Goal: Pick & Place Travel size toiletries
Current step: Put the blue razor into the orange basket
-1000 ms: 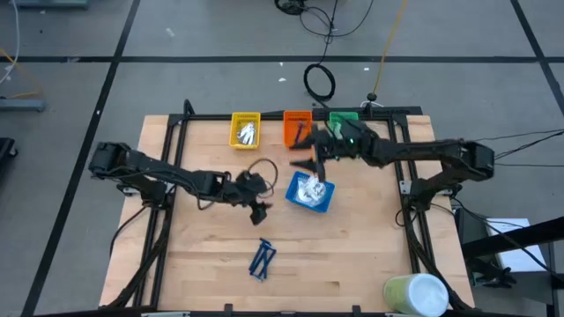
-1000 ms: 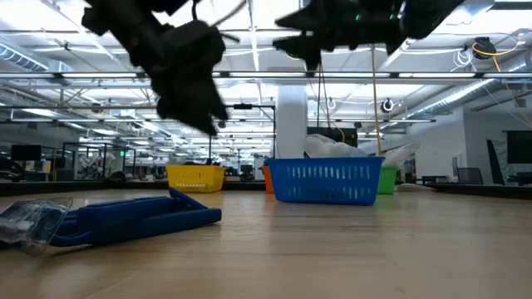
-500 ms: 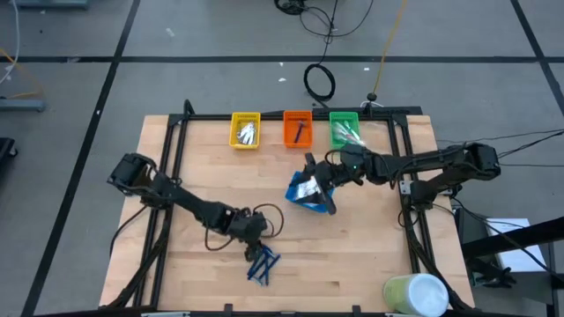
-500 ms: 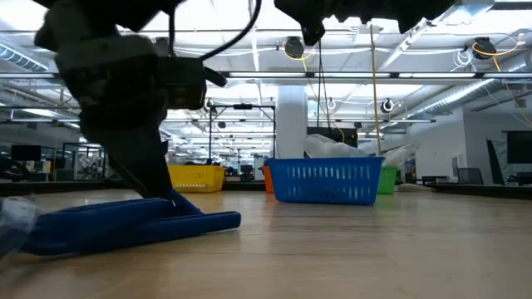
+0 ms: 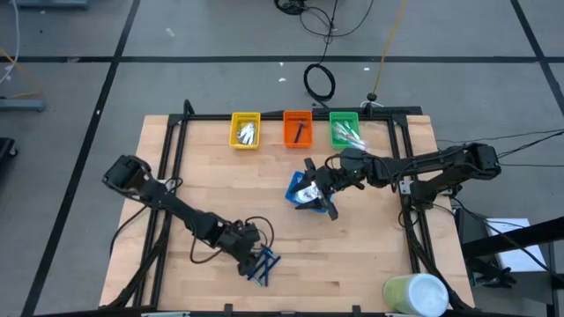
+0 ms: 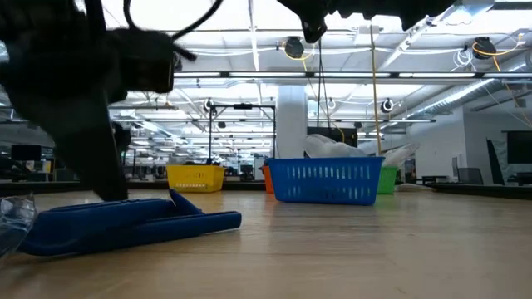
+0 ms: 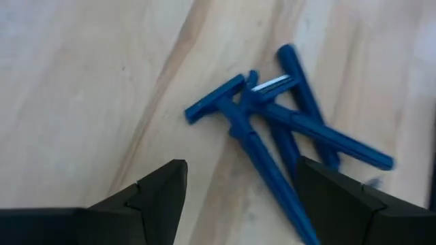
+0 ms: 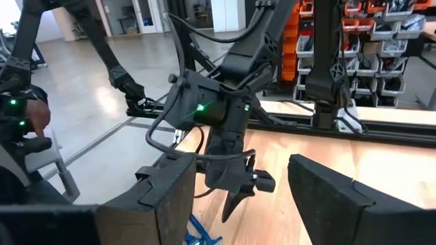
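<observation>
Several dark blue razors (image 5: 265, 267) lie in a loose crossed heap on the wooden table near its front edge; they also show in the left wrist view (image 7: 271, 129) and the low view (image 6: 133, 227). My left gripper (image 5: 256, 261) (image 7: 242, 204) hangs open just over them, slanting down. Its fingers stand on either side of one razor's handle. My right gripper (image 5: 318, 189) (image 8: 242, 197) is held level, high over the blue tray (image 5: 293, 196), open with nothing between its fingers.
Yellow (image 5: 246, 129), orange (image 5: 298, 129) and green (image 5: 344, 129) trays stand in a row at the far edge. Each holds small items. The blue tray (image 6: 324, 181) holds pale packets. A big pale green-and-white cylinder (image 5: 416, 295) stands at the near right corner.
My left gripper has swung toward the table's near edge and sunk to the razors, tipping further down, still open. My right gripper has swung from beside the orange tray toward the near edge and now stands over the blue tray.
</observation>
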Robot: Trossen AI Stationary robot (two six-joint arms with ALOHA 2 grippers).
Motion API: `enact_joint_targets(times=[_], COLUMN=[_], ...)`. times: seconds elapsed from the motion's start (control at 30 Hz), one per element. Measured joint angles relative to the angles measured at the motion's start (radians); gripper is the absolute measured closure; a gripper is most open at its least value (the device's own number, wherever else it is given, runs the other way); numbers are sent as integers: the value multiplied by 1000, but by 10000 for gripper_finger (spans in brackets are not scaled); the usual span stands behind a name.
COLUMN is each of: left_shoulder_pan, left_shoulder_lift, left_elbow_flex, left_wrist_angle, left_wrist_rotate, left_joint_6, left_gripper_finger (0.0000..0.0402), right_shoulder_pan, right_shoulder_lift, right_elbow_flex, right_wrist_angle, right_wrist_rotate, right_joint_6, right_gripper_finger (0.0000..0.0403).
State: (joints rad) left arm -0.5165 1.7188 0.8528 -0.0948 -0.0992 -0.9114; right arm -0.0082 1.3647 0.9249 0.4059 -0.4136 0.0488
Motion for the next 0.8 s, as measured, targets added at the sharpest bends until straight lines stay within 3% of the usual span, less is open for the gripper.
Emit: enact_joint_targets(times=[0.3,0.53,0.8], left_shoulder_pan=[12,19,21], left_shoulder_lift=[63,68,67], left_elbow_flex=[5,9,10], left_wrist_angle=[2,-166,-194], left_wrist_rotate=[-26,-56,-34], left_joint_6=[-85,-203,-183], left_gripper_finger=[131,131,131], right_shoulder_pan=[0,0,0], right_shoulder_lift=[0,0,0], right_elbow_flex=[0,0,0], right_wrist_angle=[-36,-49,-53], right_wrist_rotate=[-2,-2,-2], right_joint_6=[-8,-8,-9], right_gripper_finger=[184,188,189])
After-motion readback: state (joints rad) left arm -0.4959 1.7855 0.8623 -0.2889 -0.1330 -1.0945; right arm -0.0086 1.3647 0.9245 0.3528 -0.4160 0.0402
